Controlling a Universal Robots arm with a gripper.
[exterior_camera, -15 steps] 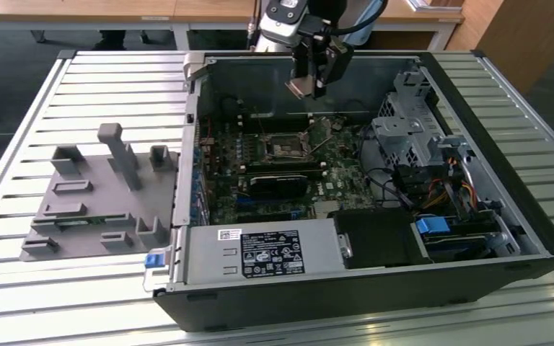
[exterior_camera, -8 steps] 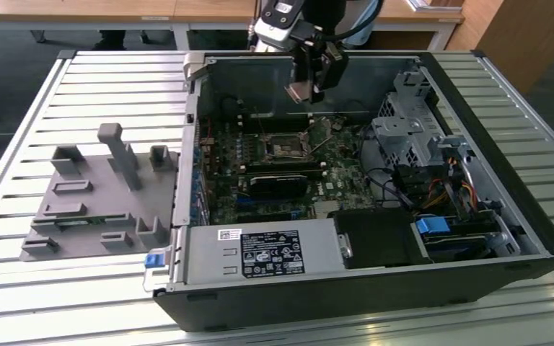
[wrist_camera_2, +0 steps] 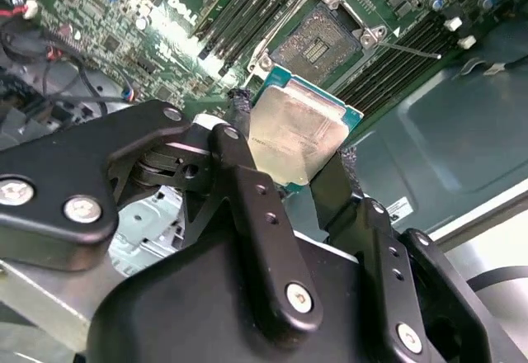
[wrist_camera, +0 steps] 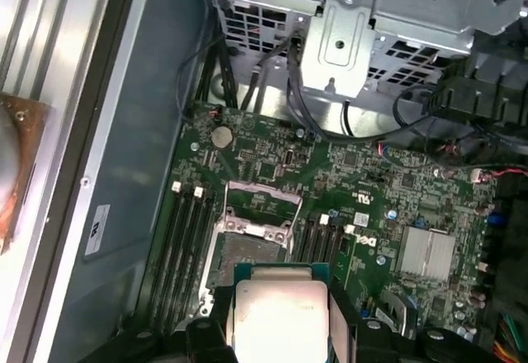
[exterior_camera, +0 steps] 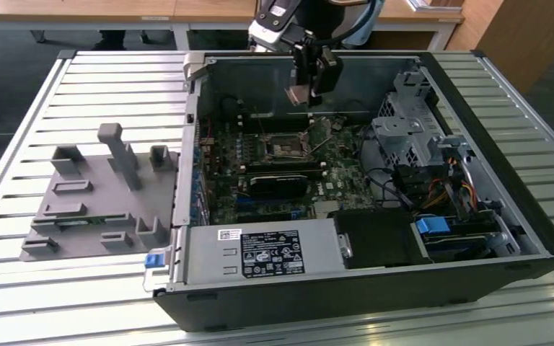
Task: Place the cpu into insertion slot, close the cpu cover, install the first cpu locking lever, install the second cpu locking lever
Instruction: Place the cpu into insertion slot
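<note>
Inspection from the remote station, largest item first. The slatted table (exterior_camera: 27,108) carries an open computer case (exterior_camera: 354,288) lying on its side, with a grey fixture plate (exterior_camera: 94,202) beside it on the exterior view's left. Inside the case the green circuit board (exterior_camera: 340,169) faces up. The gripper (exterior_camera: 308,92) hangs above the far part of the board, near the far wall of the case. Its fingers (wrist_camera_2: 239,120) are closed tight on two opposite edges of the cpu (wrist_camera_2: 299,132). The chip's silver top is turned toward the wrist, so I judge that its underside faces the board. The cpu cover (wrist_camera: 262,206) appears swung clear of the socket; I cannot confirm its angle. The insertion slot (wrist_camera_2: 318,45) is exposed, with nothing seated in its dark centre. The cpu is well apart from the slot, in open air above the board, and in both wrist views the slot lies just past the chip's leading edge. Finding: the placing step is in hand and not complete. To do it well, I would square the chip's edges with the slot's rim, level it, descend straight without sideways drag across the contacts, and release only once it sits flat.
</note>
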